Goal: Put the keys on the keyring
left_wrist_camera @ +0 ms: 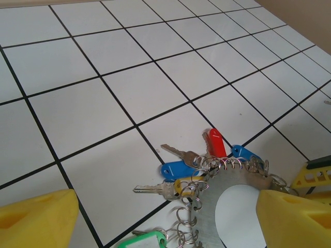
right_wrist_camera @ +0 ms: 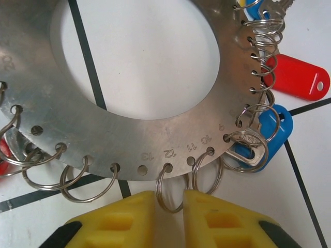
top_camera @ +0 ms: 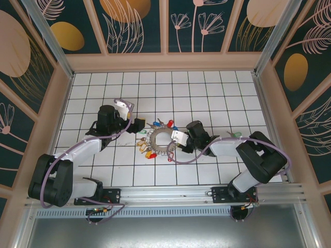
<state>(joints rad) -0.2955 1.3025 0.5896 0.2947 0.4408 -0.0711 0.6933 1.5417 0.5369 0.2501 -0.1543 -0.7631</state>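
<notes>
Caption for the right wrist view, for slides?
Right gripper pinches a wire ring hanging from hole 12 of the metal keyring, a red tag and a blue tag alongside.

Keyring (right_wrist_camera: 93,134) runs off the right wrist frame's top and left edges; in the left wrist view a green tag (left_wrist_camera: 142,241) is cropped at the bottom.
</notes>
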